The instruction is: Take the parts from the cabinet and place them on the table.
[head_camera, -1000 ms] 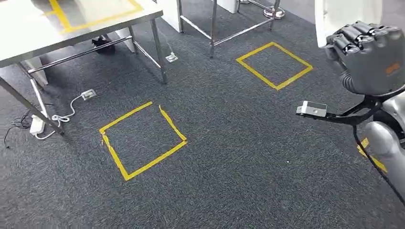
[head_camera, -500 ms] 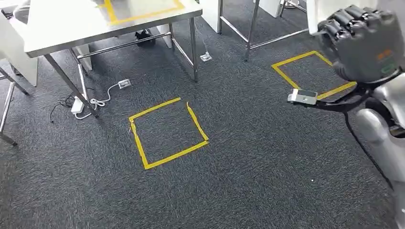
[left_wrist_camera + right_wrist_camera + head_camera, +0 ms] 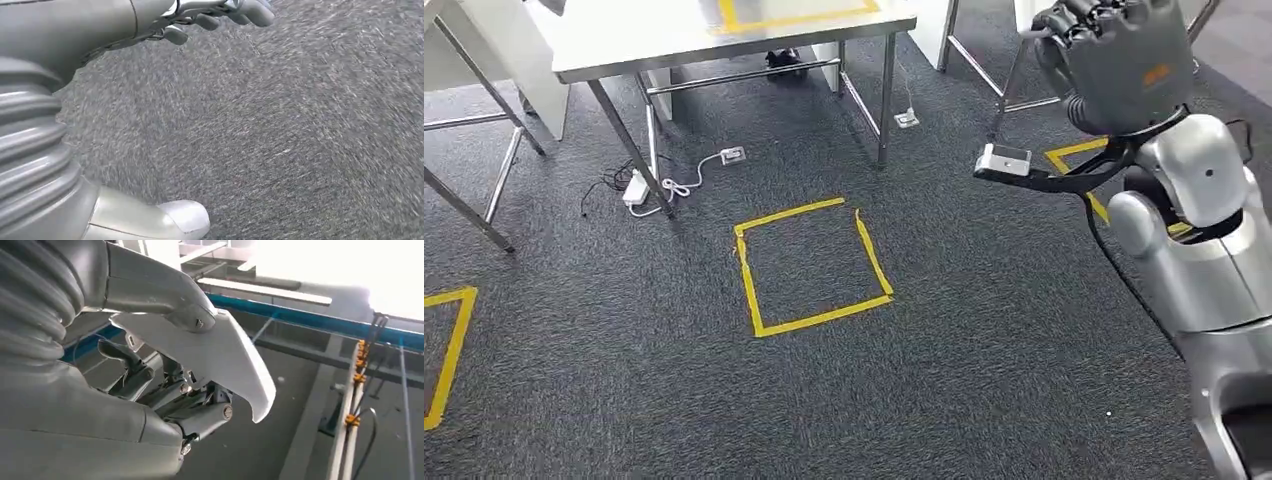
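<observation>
My right hand (image 3: 1124, 60) is raised at the upper right of the head view, seen from its back with the fingers curled in. In the right wrist view that hand (image 3: 150, 390) grips a white, flat, curved part (image 3: 235, 355) between thumb and fingers. My left hand (image 3: 150, 20) hangs over the dark carpet with its fingers (image 3: 220, 12) stretched out and nothing in them. A steel table (image 3: 624, 45) with a yellow tape outline on its top stands ahead at the upper left.
A yellow tape square (image 3: 814, 265) marks the carpet in front of the table. A white power strip with cables (image 3: 639, 188) lies by the table leg (image 3: 629, 145). More metal frame legs (image 3: 1014, 70) stand behind my right hand. Another tape mark (image 3: 449, 350) lies at far left.
The whole picture has shifted to the right and slightly up, so the camera has turned; the table now stands more centred. My right hand stays raised with the part.
</observation>
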